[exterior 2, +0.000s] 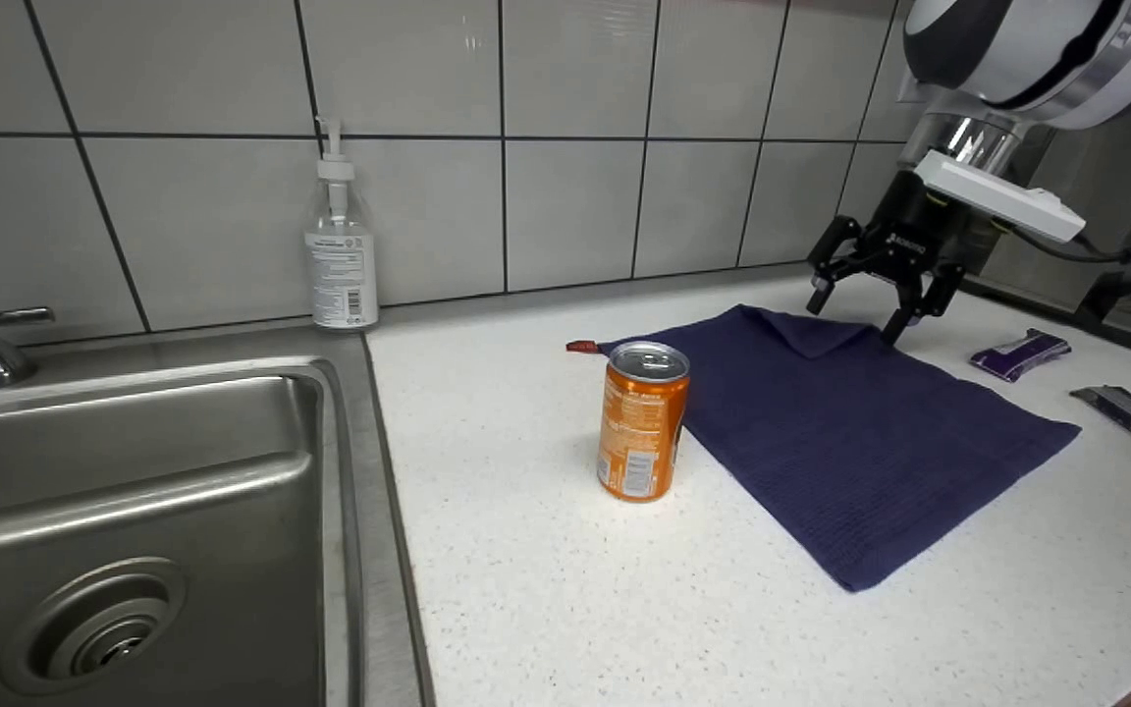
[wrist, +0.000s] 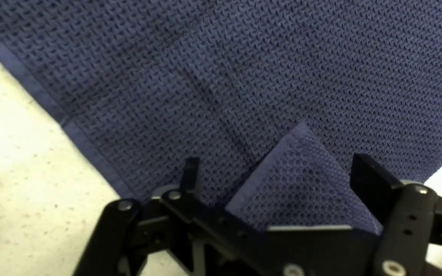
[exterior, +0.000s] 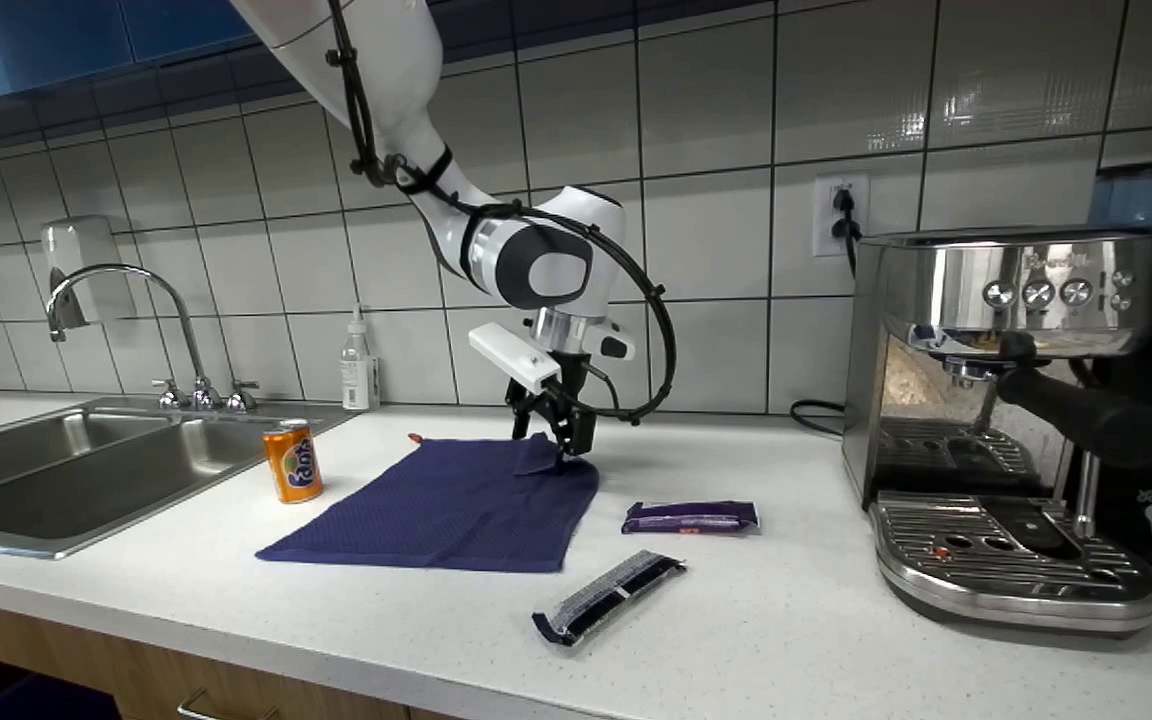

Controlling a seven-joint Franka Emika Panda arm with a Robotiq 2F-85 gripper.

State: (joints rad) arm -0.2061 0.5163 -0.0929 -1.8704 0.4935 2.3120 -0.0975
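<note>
The gripper (exterior 2: 854, 316) points down, jaws wide apart, astride the folded-over corner (wrist: 297, 188) of a navy cloth (exterior 2: 860, 442) lying on the white counter (exterior: 786, 620). An orange can (exterior 2: 642, 432) stands upright beside the cloth; opposite lie a purple packet (exterior: 691, 517) and a black-and-silver packet (exterior: 608, 598).

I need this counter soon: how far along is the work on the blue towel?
Done: one corner of the blue towel lies turned over onto it. In hand: the gripper stands open at that corner, holding nothing. Left: any further folding, it seems, as the rest lies spread out.
</note>
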